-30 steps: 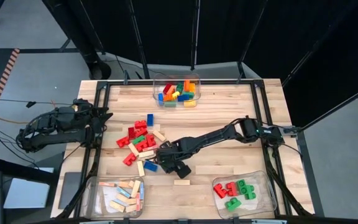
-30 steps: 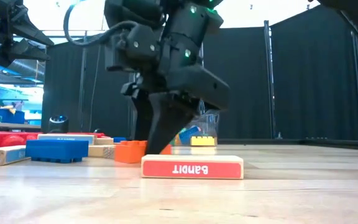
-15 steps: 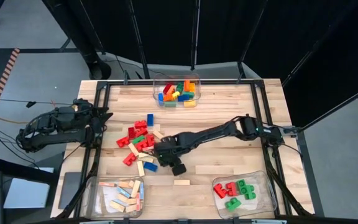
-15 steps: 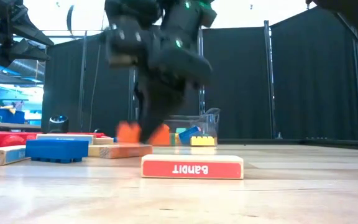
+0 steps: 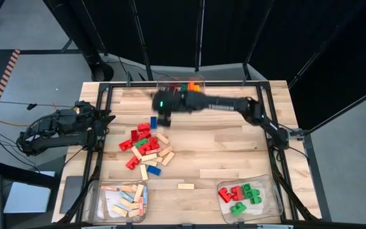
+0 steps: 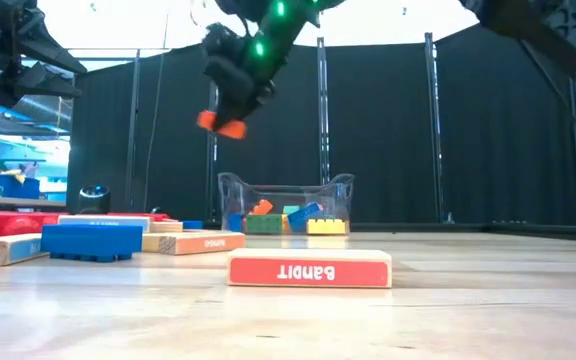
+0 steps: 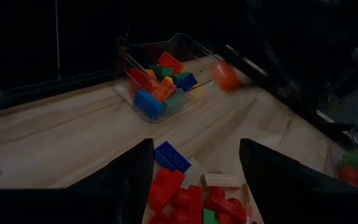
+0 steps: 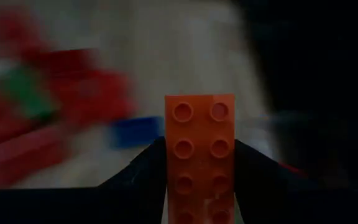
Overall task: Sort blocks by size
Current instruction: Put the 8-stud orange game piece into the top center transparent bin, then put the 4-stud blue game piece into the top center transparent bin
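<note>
My right gripper (image 5: 164, 117) hangs high over the far part of the table, just left of the far clear bin (image 5: 199, 81), and is shut on an orange studded brick (image 6: 220, 124). The left wrist view also catches the orange brick (image 7: 225, 74) in the air beside that bin. The loose blocks (image 5: 146, 146), red, green and blue bricks and tan wooden bars, lie in a heap at the table's middle left. My left gripper (image 5: 105, 119) waits open at the left edge, touching nothing. My right gripper pinches the orange brick by its two long sides (image 8: 169, 163), one finger on each. The brick lies along the fingers, and its studded top (image 8: 199, 134) faces the wrist camera. The fingers slant down from above. The brick is lifted well clear of the table.
The far bin holds mixed coloured bricks (image 6: 286, 218). A near-left bin (image 5: 100, 191) holds wooden bars, and a near-right bin (image 5: 267, 184) holds red and green bricks. One bar (image 5: 185, 186) lies alone near the front, its red face (image 6: 309, 268) toward the low camera.
My right gripper has lifted the orange brick off the table at the heap's near side. It has swung up and toward the far edge, to the left of the far bin, rolling as it went. The other blocks have stayed put.
</note>
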Available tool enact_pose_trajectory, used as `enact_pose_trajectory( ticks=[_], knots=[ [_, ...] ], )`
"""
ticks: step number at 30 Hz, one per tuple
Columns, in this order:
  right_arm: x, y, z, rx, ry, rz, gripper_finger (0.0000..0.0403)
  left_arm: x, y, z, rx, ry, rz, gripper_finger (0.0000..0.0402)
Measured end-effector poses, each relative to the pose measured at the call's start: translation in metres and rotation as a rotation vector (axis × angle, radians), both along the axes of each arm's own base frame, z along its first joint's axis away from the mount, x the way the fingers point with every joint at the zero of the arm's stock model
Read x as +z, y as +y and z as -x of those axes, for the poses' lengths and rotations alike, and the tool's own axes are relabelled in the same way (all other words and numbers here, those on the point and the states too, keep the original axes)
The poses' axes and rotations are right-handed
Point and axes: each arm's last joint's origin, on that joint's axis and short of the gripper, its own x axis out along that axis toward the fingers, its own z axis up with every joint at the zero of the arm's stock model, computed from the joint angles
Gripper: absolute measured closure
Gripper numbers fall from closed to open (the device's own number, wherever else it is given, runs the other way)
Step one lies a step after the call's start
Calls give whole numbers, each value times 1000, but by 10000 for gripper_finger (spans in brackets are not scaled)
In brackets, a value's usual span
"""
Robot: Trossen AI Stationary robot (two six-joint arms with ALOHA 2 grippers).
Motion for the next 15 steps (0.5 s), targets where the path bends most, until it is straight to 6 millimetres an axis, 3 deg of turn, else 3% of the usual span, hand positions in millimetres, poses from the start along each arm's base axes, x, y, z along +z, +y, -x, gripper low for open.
enact_pose_trajectory(
  ticks=[5,7,11,15],
  knots=[
    [-1,-65,16,-216,-26,-22,249,0,0,0,0,0,0,156],
    [-4,-83,23,-281,-26,-49,219,0,0,0,0,0,0,156],
    [-9,-102,34,-384,-8,-102,123,0,0,0,0,0,0,156],
    [-11,-108,41,-413,12,-182,83,0,0,0,0,0,0,156]
  ],
)
